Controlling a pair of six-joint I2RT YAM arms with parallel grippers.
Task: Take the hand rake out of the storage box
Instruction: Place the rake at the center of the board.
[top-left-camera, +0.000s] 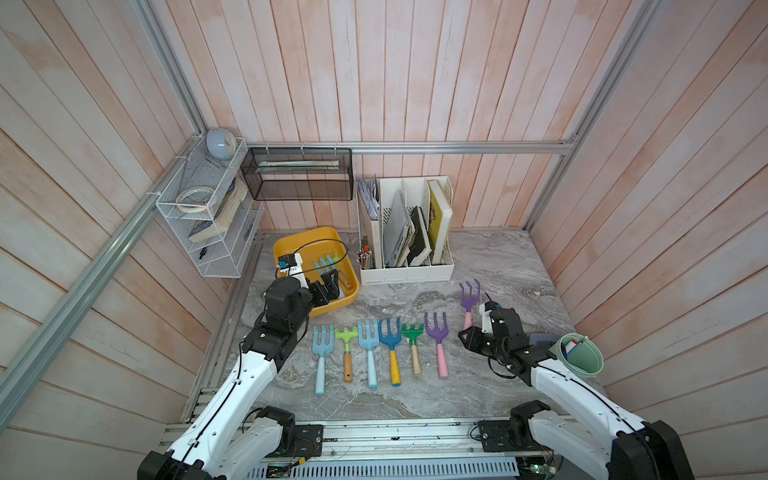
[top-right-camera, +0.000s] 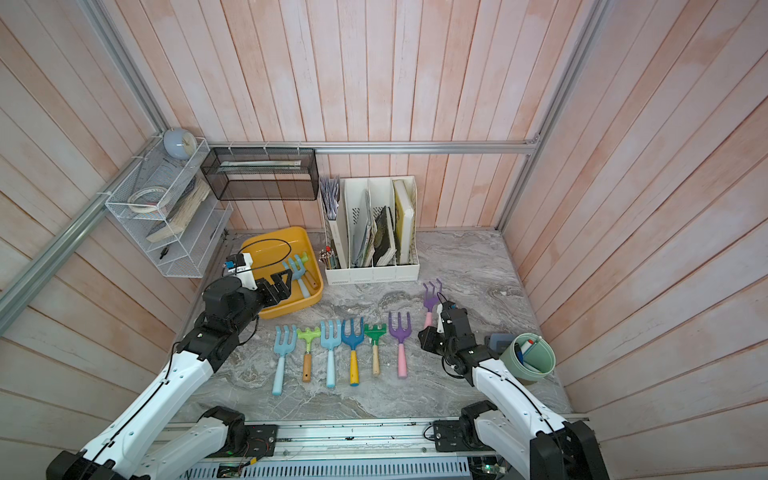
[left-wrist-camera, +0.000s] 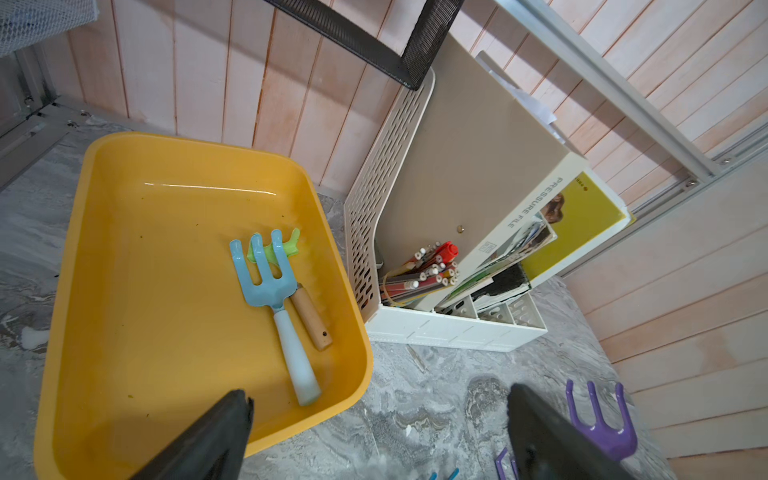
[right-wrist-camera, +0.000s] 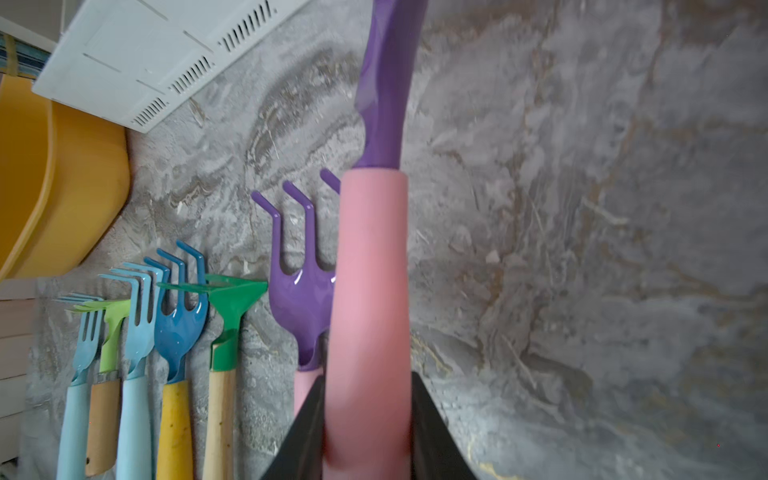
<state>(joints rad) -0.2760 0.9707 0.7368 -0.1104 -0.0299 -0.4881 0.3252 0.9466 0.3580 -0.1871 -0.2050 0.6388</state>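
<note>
The yellow storage box (top-left-camera: 291, 245) (left-wrist-camera: 166, 249) sits at the table's back left. In it lies a light blue hand rake (left-wrist-camera: 270, 286) (top-right-camera: 296, 268) across a green rake with a wooden handle (left-wrist-camera: 309, 316). My left gripper (left-wrist-camera: 378, 399) (top-left-camera: 330, 282) hangs open and empty over the box's near right corner, short of the blue rake's handle. My right gripper (right-wrist-camera: 368, 415) (top-left-camera: 471, 326) is shut on the pink handle of a purple hand rake (right-wrist-camera: 384, 104) (top-left-camera: 469, 297), held just over the table on the right.
Several hand rakes (top-left-camera: 374, 349) lie in a row across the table's middle. A white file organizer (top-left-camera: 405, 270) with a pencil bunch stands beside the box. A black mesh basket (top-left-camera: 299, 174) and a white wire shelf (top-left-camera: 203, 216) hang on the walls. A green bucket (top-left-camera: 582, 357) sits far right.
</note>
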